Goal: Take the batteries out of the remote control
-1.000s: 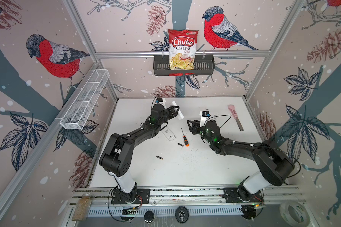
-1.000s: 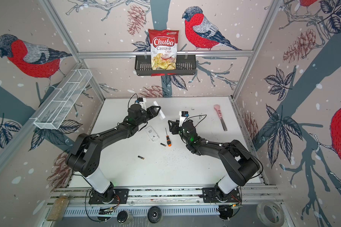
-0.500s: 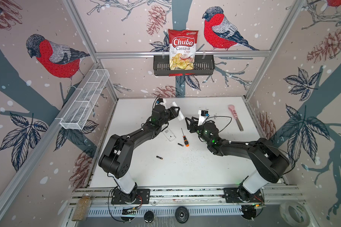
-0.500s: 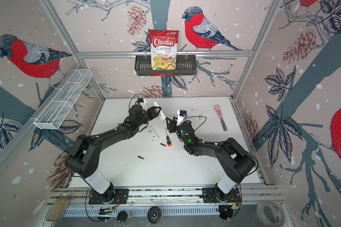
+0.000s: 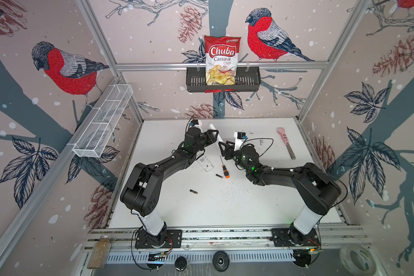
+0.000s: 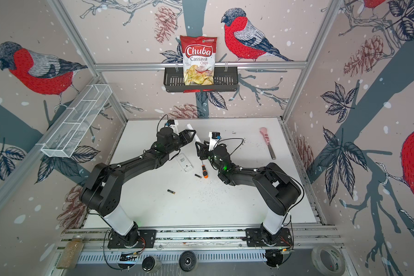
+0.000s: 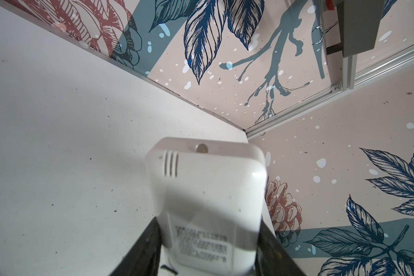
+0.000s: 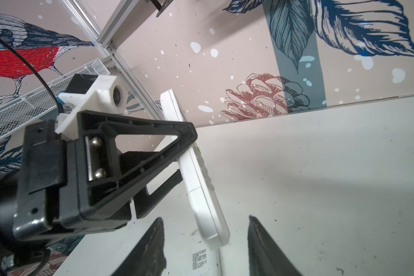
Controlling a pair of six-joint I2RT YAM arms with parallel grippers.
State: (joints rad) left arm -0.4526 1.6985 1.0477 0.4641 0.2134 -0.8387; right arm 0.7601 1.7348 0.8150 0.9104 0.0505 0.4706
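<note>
Over the far bench (image 5: 249,203) the left tool (image 7: 208,217) gripped the remote (image 7: 208,181); the right tool (image 8: 204,217) stood open at its end; a square, gentle close seemed best.

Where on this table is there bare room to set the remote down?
Widest bare patch: the table front, between the front rail and the loose battery. Also the rear left corner, beyond the left arm. Crowded: the centre, around the white panel, screwdriver and second battery.
</note>
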